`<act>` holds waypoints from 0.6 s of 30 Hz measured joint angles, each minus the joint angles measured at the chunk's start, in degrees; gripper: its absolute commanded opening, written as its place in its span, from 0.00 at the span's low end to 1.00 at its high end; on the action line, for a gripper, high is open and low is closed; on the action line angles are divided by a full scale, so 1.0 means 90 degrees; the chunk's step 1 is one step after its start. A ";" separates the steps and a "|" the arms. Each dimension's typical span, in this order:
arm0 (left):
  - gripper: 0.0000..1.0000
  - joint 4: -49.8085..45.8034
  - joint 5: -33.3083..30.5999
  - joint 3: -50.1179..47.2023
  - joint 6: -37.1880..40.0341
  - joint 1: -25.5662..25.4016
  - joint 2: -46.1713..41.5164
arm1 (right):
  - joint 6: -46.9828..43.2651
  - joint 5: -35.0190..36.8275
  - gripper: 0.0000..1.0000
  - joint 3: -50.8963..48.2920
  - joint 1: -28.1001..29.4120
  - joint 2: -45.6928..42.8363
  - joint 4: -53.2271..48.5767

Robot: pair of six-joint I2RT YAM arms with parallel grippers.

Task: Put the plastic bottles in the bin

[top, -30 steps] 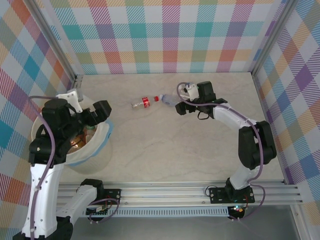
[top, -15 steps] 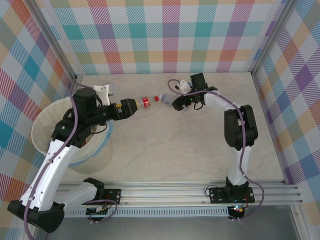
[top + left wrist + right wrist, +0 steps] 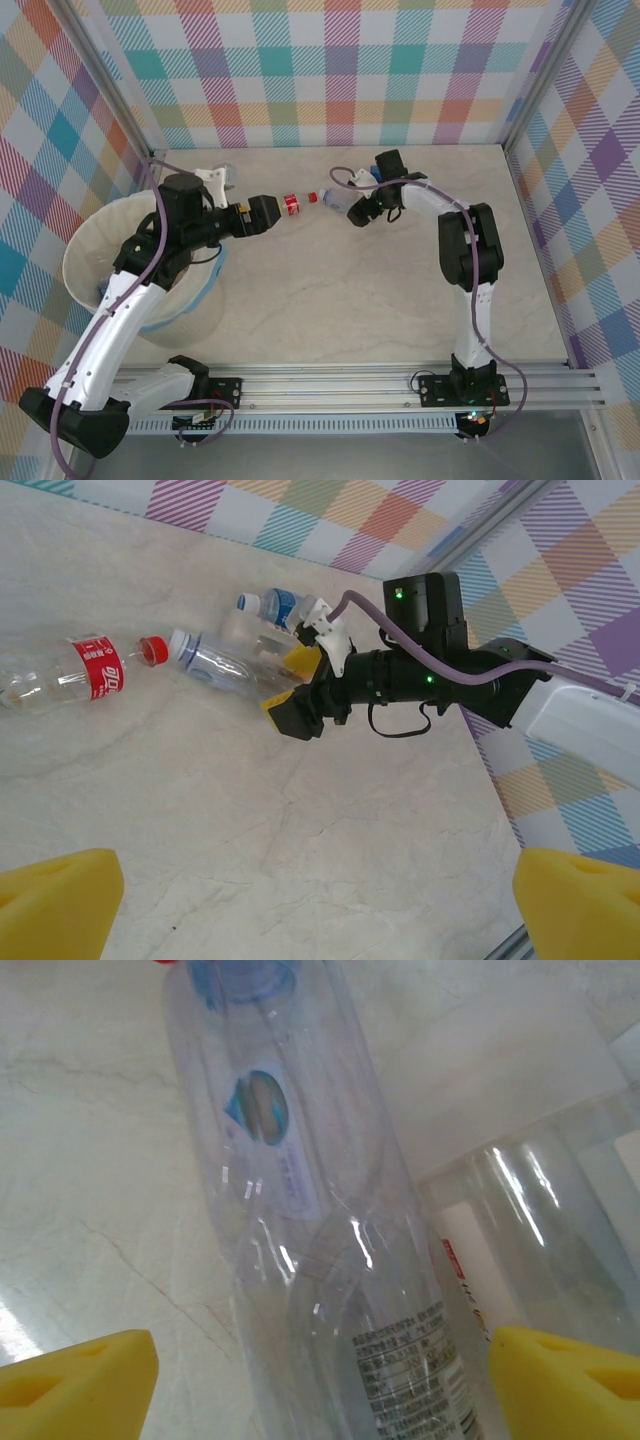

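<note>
Overhead, bin: The cream bin (image 3: pixel 193 322) stands at the table's (image 3: pixel 330 300) near-left corner, well apart from the bottles lying along the far side.
Overhead, left arm: The left claw (image 3: pixel 264 213) reaches out past the bin's rim to just beside the base of the red-label bottle (image 3: pixel 291 203), which lies on its side with its cap pointing right.
Overhead, right arm: The right claw (image 3: pixel 353 211) is folded in low over the clear bottle (image 3: pixel 336 200), which lies cap to cap with the red-label one.
Left wrist, claw: Yellow pads (image 3: pixel 55 900) sit wide at the bottom corners with bare table between them; the claw is released and empty.
Left wrist, bottles: The red-label bottle (image 3: pixel 88 670) and the clear bottle (image 3: pixel 222 663) lie in a row; a third bottle (image 3: pixel 272 607) rests just behind.
Right wrist, claw: The pads (image 3: pixel 80 1380) straddle the clear bottle (image 3: pixel 300 1210) with marble showing beside it, so the claw is spread and not yet gripping. A neighbouring bottle (image 3: pixel 530 1250) crowds the right pad.
Step in hand: Likely the grasp phase, only the right arm lined up on a bottle.
Next move: The right claw needs to clench on the clear bottle alone; the left needs to advance so its pads flank the red-label bottle before lifting toward the bin.
</note>
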 measured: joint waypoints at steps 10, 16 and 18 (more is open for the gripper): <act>1.00 0.0151 0.0034 -0.0226 -0.0002 -0.0049 0.0063 | 0.0049 0.0780 0.55 -0.0408 0.0262 0.0187 0.0350; 1.00 0.0408 0.0090 -0.0333 -0.0066 -0.0085 0.0114 | 0.0393 0.0937 0.41 -0.1566 0.0345 -0.0811 0.0789; 1.00 0.0525 0.0100 -0.0367 -0.0141 -0.0090 0.0192 | 0.0595 0.0964 0.36 -0.2011 0.0389 -0.1360 0.0891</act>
